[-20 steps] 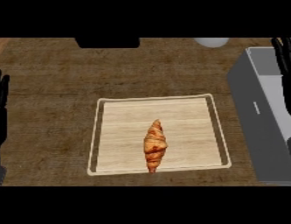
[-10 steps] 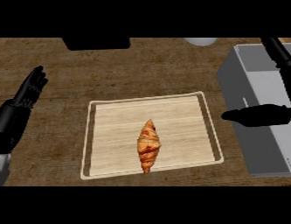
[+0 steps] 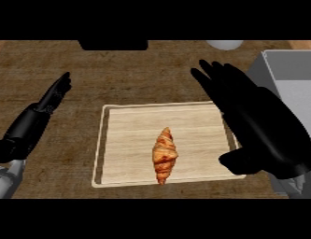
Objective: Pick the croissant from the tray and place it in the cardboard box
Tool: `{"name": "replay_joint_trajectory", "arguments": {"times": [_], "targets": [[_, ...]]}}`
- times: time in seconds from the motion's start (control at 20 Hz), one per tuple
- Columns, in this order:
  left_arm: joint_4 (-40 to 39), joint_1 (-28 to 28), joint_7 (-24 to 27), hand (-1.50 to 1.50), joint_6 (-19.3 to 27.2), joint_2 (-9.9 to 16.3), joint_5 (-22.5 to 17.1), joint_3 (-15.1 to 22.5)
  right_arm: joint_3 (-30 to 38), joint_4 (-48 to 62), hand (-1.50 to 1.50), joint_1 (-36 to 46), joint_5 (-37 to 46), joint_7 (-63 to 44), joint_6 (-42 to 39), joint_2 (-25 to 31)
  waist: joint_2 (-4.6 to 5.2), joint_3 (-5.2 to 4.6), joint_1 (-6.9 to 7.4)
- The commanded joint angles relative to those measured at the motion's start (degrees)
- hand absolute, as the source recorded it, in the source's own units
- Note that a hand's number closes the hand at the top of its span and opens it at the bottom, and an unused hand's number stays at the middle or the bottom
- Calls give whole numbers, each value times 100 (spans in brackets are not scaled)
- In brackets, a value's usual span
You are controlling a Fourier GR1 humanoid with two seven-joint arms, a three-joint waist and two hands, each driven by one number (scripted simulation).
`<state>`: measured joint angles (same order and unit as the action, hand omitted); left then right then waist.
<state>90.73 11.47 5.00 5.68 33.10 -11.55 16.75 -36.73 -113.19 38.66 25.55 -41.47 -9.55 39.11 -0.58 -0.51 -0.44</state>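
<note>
**Croissant on the tray, not yet grasped**

Left to right: the robot's left hand [image 3: 32,122] lies over the bare wooden counter [image 3: 137,77] well to the left of the tray [image 3: 127,123], fingers straight and held together, holding nothing. The tray is a pale wooden board with a raised rim. The croissant [image 3: 165,155] lies in its lower middle, long axis running roughly near-to-far, golden-brown with darker ridged bands and tapered ends, its near tip at the tray's front rim. The right hand [image 3: 257,121] hangs over the tray's right edge, fingers spread and extended, apart from the croissant. The grey cardboard box [image 3: 302,77] stands just right of the tray, partly hidden by that hand. By this evidence, nothing is yet done: grasp, lift, transfer and release all remain.
</note>
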Motion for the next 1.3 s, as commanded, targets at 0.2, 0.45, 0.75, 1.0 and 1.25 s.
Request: {"name": "replay_joint_trajectory", "arguments": {"times": [0.2,0.45,0.75,1.0,1.25], "targets": [[-216,295,-18,0,-97,-157,149,132,-1434,620,-150,976,-255,-2340,-2093,-1345,33,0,170],[-255,365,-61,0,-291,-102,39,60,-1866,1630,-150,1396,-454,-3069,-2480,-2433,17,8,193],[-226,285,-32,0,-43,-355,296,231,-2089,2713,-150,1578,-561,-3648,-2552,-3355,-8,23,112],[-431,468,-68,0,-289,-163,117,-61,-2185,3435,-150,1674,-743,-3988,-2424,-3878,7,28,114],[-423,406,46,0,-276,-314,182,-18,-2195,3871,-150,1798,-1035,-4044,-2257,-3894,22,35,156]]}}
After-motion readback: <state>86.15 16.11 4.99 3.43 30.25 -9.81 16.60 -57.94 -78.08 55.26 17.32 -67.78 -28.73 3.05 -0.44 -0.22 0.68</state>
